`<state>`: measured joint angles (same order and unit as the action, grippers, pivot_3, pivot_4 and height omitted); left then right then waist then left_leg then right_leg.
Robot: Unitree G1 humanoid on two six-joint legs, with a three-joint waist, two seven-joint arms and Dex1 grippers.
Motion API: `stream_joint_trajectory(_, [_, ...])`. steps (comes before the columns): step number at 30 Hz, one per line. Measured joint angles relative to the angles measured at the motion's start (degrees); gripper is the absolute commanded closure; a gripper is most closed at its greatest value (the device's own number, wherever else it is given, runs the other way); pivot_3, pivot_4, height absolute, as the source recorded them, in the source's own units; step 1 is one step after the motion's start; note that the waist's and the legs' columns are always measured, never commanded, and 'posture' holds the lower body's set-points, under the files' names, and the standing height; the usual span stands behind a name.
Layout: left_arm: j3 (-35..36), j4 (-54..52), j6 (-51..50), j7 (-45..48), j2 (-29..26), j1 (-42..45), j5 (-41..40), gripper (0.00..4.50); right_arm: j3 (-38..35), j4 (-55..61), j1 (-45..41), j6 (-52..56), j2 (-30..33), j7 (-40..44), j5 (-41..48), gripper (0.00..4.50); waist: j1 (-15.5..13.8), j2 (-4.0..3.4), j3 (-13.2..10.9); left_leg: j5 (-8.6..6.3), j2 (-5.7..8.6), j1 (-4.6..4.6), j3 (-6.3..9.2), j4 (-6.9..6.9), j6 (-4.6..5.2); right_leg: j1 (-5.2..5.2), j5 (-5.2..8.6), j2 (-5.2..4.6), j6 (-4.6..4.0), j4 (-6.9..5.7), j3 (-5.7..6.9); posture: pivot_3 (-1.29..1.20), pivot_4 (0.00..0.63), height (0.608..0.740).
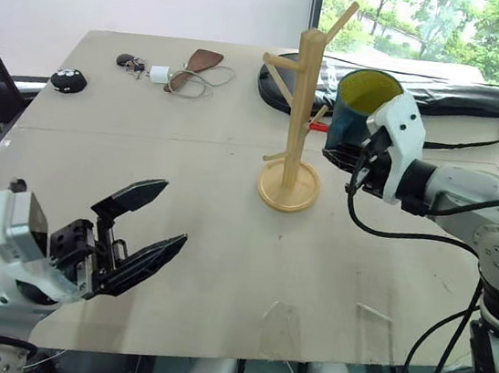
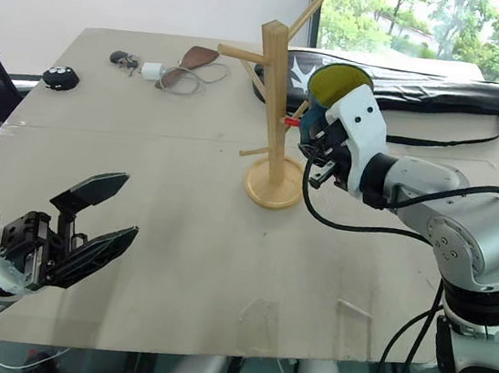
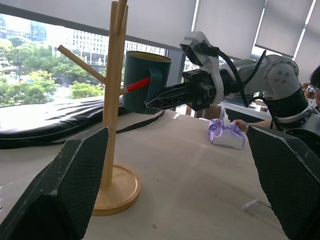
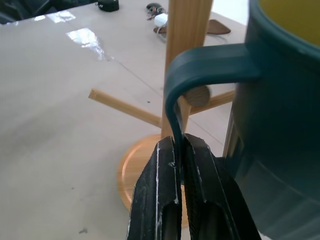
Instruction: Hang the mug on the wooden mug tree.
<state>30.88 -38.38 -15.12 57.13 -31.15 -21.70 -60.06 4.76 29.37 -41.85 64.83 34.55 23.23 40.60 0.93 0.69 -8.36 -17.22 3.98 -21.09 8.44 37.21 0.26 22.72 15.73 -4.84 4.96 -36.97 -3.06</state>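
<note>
Glossy ceramic mug (image 4: 280,100), wood tree (image 1: 299,119)

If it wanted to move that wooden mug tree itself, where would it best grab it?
Probably the bare post of the mug tree, between pegs, pinched from the side by the open left gripper. The post stands upright and slim; the round base lies flat and wide.

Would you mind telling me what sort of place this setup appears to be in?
Probably an office or lab: a plain work table by large windows with roller blinds, and city buildings outside.
</note>
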Motion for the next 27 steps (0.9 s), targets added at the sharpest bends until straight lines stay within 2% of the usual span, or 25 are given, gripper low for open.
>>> stream_joint_trajectory(2, [-0.09,-0.79,0.0,-0.46,-0.05,0.02,0.18,0.0,1.23,-1.11,-1.49,0.15,-0.13,0.5,-0.25,4.44,0.05,-0.01,0.0,0.0,-0.01,0.01,-0.01,0.01,0.0,0.0,-0.02,0.01,-0.02,-0.01,-0.01,0.0,0.15,0.74])
stream_joint_trajectory(3, [-0.12,-1.03,0.0,-0.73,-0.05,-0.02,0.21,0.0,1.78,-1.49,-2.19,0.21,-0.17,0.75,-0.65,3.92,0.03,-0.01,0.0,0.0,-0.01,0.01,-0.01,0.02,0.0,0.0,-0.03,0.02,-0.04,-0.01,0.0,0.0,0.15,0.74])
stream_joint_trajectory(6, [-0.32,-1.19,0.0,-1.47,-0.05,-0.11,0.24,0.0,2.3,-1.94,-2.93,0.21,-0.21,1.34,-1.37,2.79,-0.04,-0.01,0.0,0.0,-0.04,0.0,0.01,0.02,0.0,0.0,-0.03,0.05,-0.04,-0.01,0.01,0.0,0.15,0.74])
stream_joint_trajectory(11, [-0.63,-1.69,-0.91,-3.69,-1.1,-0.62,0.29,0.0,0.29,-0.14,-1.69,0.16,0.68,2.55,-0.64,0.17,-0.24,-0.01,0.0,0.0,-0.04,-0.03,0.02,0.02,0.0,0.0,-0.03,0.04,-0.04,0.02,0.03,0.0,0.15,0.74])
stream_joint_trajectory(12, [-0.6,-1.74,-1.1,-3.99,-1.24,-1.19,0.31,0.0,-1.45,0.92,-0.63,0.08,1.3,3.21,0.4,0.02,-0.27,0.0,0.0,0.0,-0.04,-0.05,0.03,0.01,0.0,0.0,-0.03,0.03,-0.04,0.05,0.03,0.0,0.15,0.74])
stream_joint_trajectory(15, [-1.08,-1.94,-1.99,-4.66,-2.04,-2.83,0.91,0.0,-6.66,4.59,3.65,-0.91,4.24,6.54,3.37,0.02,-0.36,0.0,0.0,-0.01,-0.04,-0.1,0.06,0.0,0.01,0.0,-0.03,0.03,-0.04,0.13,0.09,0.0,0.15,0.74])
stream_joint_trajectory(18, [-2.03,-2.15,-3.9,-5.94,-4.01,-4.79,2.63,0.0,-15.12,10.21,13.91,-2.52,8.76,11.32,8.52,0.02,-0.44,0.0,-0.01,-0.02,-0.05,-0.12,0.04,-0.01,0.03,-0.01,-0.03,0.03,-0.04,0.15,0.09,0.0,0.15,0.74])
stream_joint_trajectory(19, [-2.04,-2.14,-4.12,-6.1,-4.09,-4.98,2.66,0.0,-15.47,10.45,14.52,-2.51,8.87,11.57,9.07,0.02,-0.3,-0.01,-0.02,-0.02,-0.05,-0.09,0.01,0.0,0.03,-0.01,-0.03,0.03,-0.04,0.13,0.05,0.0,0.15,0.74])
stream_joint_trajectory(20, [-2.31,-2.5,-5.43,-7.21,-5.25,-4.39,2.71,0.0,-19.47,12.78,20.76,-3.86,10.31,13.18,10.63,0.02,-0.24,-0.05,-0.04,-0.01,-0.08,-0.08,-0.04,-0.01,0.03,-0.01,-0.06,0.04,-0.02,0.1,0.04,0.0,0.15,0.74])
stream_joint_trajectory(21, [-2.28,-2.5,-5.44,-7.25,-5.27,-4.4,2.71,0.0,-19.48,12.8,20.92,-3.86,10.34,13.23,10.66,0.02,-0.38,0.02,0.0,-0.02,-0.12,-0.05,0.05,0.04,0.03,-0.09,-0.06,0.06,-0.02,0.11,0.17,0.0,0.15,0.74])
stream_joint_trajectory(22, [-2.88,-2.98,-6.94,-9.19,-6.61,-4.56,4.34,0.0,-23.8,14.36,28.79,-7.04,10.92,14.99,9.68,0.02,-0.17,-0.06,-0.05,-0.03,-0.14,0.03,-0.12,0.02,0.05,-0.1,-0.14,0.1,-0.04,0.1,0.03,0.0,0.15,0.74])
stream_joint_trajectory(23, [-2.57,-3.01,-7.07,-9.65,-6.77,-5.1,4.83,0.0,-24.43,14.36,30.89,-7.47,11.04,15.34,9.03,0.02,-0.51,0.07,0.03,-0.05,-0.18,0.05,0.0,0.07,0.06,-0.21,-0.14,0.14,-0.04,0.15,0.22,0.0,0.15,0.74])
stream_joint_trajectory(27, [-2.55,-2.72,-8.62,-10.64,-7.62,-8.07,7.75,0.0,-33.59,13.06,50.77,-18.75,11.24,22.94,1.33,0.02,-1.28,0.03,0.0,-0.04,-0.14,0.04,-0.11,0.06,0.05,-0.19,-0.14,0.13,-0.04,0.17,0.1,0.0,0.15,0.74])
